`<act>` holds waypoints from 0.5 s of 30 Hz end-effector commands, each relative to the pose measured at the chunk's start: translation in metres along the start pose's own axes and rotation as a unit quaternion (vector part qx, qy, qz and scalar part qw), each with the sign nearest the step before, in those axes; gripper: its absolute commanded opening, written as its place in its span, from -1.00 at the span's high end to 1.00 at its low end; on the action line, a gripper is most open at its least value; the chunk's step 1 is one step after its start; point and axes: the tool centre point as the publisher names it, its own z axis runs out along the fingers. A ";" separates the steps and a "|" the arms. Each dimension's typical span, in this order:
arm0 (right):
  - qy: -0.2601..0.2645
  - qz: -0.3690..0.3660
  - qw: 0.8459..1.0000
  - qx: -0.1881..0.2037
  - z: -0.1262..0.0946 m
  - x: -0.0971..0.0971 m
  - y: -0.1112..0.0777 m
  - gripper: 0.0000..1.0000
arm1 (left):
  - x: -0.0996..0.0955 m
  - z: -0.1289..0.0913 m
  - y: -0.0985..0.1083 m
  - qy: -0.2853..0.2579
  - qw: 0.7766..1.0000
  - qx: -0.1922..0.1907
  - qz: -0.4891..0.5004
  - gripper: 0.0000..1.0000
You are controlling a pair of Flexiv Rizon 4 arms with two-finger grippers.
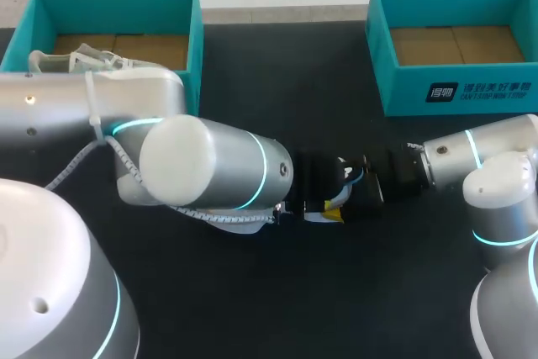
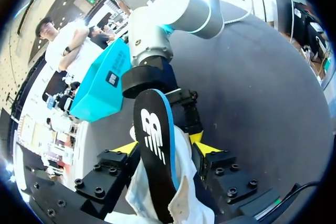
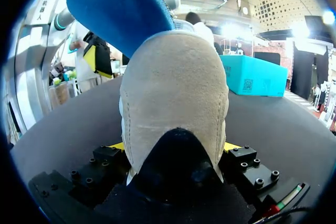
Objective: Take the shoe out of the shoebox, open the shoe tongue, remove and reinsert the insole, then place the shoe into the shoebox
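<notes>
Shoe (image 3: 173, 103) between my arms over the counter (image 1: 252, 292), insole (image 2: 155, 145) sticking out.
Right jaws clamp the heel; left jaws flank shoe and insole, grip I cannot tell.

The worktop (image 1: 336, 292) was dark and matte. At its far left corner stood a teal box (image 1: 193, 56), open at the top, its floor plain brown cardboard. A spare white shoe (image 1: 84, 61) lay inside along the near wall, laces showing. Its lower part was hidden, so which way it pointed could not be told. The box's right wall stood upright.
</notes>
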 end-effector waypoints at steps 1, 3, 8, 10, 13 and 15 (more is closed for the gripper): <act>-0.001 0.000 1.000 0.002 0.005 -0.001 -0.003 1.00 | 0.000 -0.003 0.002 -0.015 1.000 0.004 0.000 -0.29; -0.001 0.000 1.000 0.002 0.005 -0.001 -0.003 1.00 | -0.003 -0.001 0.004 -0.022 1.000 0.004 -0.003 -0.28; -0.001 0.000 1.000 0.002 0.005 -0.001 -0.003 1.00 | -0.004 -0.001 0.005 -0.034 0.999 0.006 0.001 -0.13; -0.001 0.000 1.000 0.002 0.005 -0.001 -0.003 1.00 | -0.004 0.000 0.006 -0.037 0.999 0.007 -0.002 -0.08; -0.001 0.000 1.000 0.002 0.005 -0.001 -0.003 1.00 | -0.006 0.002 0.008 -0.043 0.999 0.010 -0.008 0.06; -0.001 0.000 1.000 0.002 0.005 -0.001 -0.003 1.00 | -0.007 0.002 0.009 -0.044 0.999 0.010 -0.011 0.07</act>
